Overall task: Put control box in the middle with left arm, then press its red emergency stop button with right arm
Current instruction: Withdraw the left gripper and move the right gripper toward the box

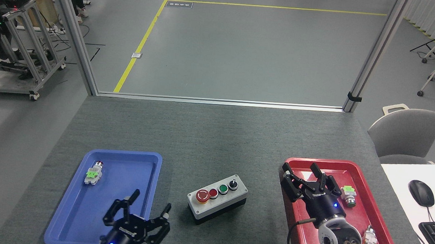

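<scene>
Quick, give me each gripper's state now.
Left gripper: open, holding nothing, over the blue plastic tray's edge.
Right gripper: open, empty, above the red plastic tray.

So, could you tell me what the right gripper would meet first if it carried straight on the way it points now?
The right gripper is open and points up-left over the red tray. Straight on, it would probably cross the tray's far-left rim onto bare tabletop, passing beyond the control box; its height is unclear.
</scene>
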